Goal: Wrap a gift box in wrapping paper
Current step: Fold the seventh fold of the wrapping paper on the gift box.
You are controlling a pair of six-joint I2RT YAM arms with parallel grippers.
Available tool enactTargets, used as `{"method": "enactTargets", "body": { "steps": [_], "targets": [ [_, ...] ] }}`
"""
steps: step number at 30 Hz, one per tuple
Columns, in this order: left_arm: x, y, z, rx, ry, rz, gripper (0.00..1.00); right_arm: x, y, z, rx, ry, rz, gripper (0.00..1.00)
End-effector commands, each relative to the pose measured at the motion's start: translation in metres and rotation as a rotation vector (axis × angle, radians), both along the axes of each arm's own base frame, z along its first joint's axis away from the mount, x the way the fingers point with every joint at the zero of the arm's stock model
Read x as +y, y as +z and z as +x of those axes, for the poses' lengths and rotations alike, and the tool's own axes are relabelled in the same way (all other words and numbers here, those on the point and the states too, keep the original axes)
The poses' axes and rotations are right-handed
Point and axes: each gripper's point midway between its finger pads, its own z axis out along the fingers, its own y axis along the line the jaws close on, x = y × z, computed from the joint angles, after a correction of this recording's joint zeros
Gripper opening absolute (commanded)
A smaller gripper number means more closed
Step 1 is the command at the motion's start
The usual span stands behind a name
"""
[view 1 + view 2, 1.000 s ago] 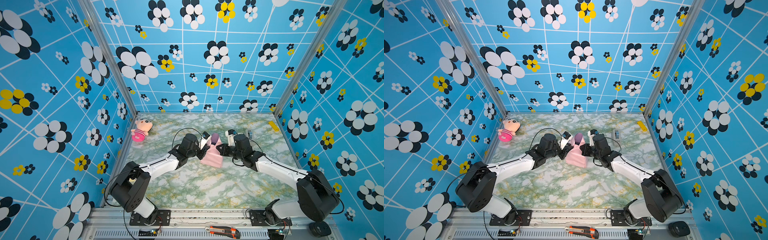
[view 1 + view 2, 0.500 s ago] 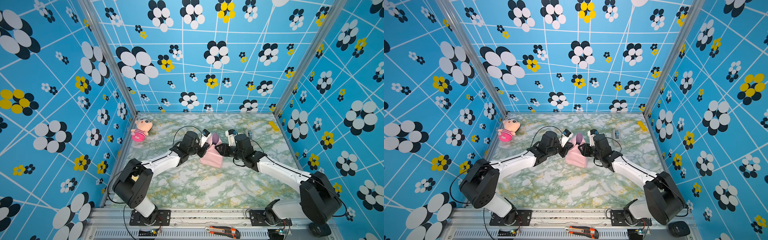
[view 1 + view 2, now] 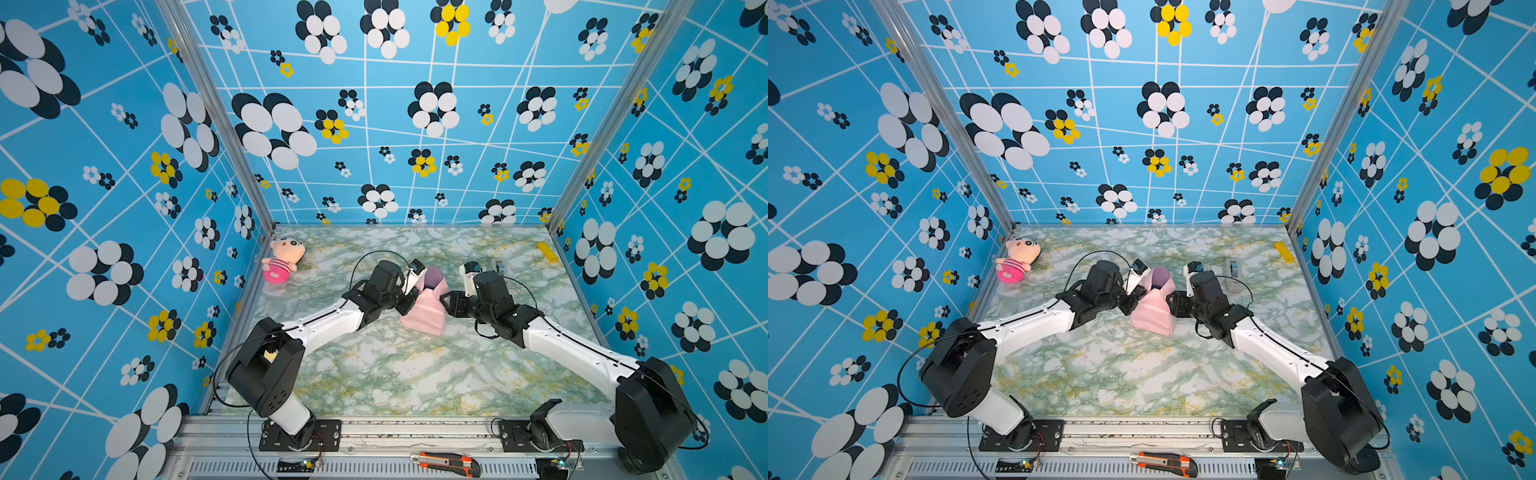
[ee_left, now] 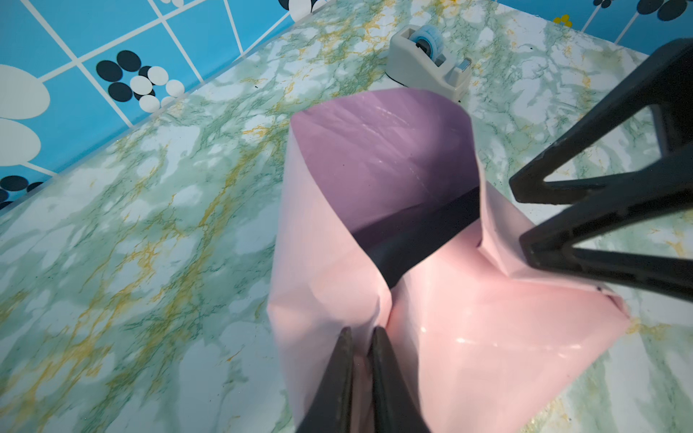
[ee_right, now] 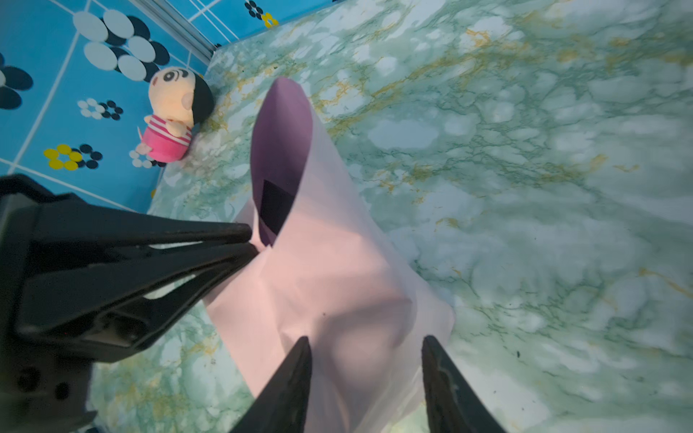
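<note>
1. In the lower centre of both top views, an orange-and-black utility knife point(image 3: 446, 462) is lying in front of the green marble-patterned table point(image 3: 374, 374), untouched.
2. Mid-frame, the right gripper point(image 5: 365, 339) is spreading. Its jaws were pinched 1 second ago. They are now standing apart on either side of the large creased wrapping paper point(image 3: 426, 313), pale pink outside and lilac inside, without squeezing it.
3. Opposite it, the left gripper point(image 4: 360, 337) has narrowed and is pinching a pink seam of that paper.
4. The paper is standing as a loose sleeve around the small matte black cardboard gift box point(image 4: 423, 232) at the table's centre. The box is showing only as a dark strip inside the open lilac mouth.
5. Likely meaning: the right side is letting go to regrip, so the left pinch alone is keeping the wrap closed, and the far end is not yet folded.
6. Farther back, a grey tape dispenser point(image 3: 1232, 270) is sitting behind the right arm. A pink-striped plush doll point(image 3: 282, 262) is lying at the table's upper left.
</note>
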Motion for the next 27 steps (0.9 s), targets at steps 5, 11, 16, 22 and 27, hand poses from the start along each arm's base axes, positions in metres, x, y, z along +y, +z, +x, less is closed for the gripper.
{"method": "enactTargets", "body": {
  "steps": [5,11,16,22,27],
  "targets": [
    [0.006,-0.037,-0.017,0.106,-0.015,0.075,0.14,0.003,-0.016,0.018,-0.115,0.128,-0.179,0.57],
    [0.006,-0.035,-0.018,0.097,-0.022,0.071,0.14,0.028,-0.006,0.030,-0.224,0.280,-0.157,0.56],
    [0.007,-0.036,-0.018,0.094,-0.022,0.074,0.14,0.044,0.010,0.027,-0.261,0.402,0.008,0.53],
    [0.002,-0.034,-0.022,0.096,-0.055,0.052,0.15,0.050,0.014,0.030,-0.250,0.454,0.124,0.52],
    [0.002,-0.034,-0.022,0.094,-0.055,0.055,0.15,0.047,0.021,0.034,-0.221,0.453,0.251,0.53]
  ]
}}
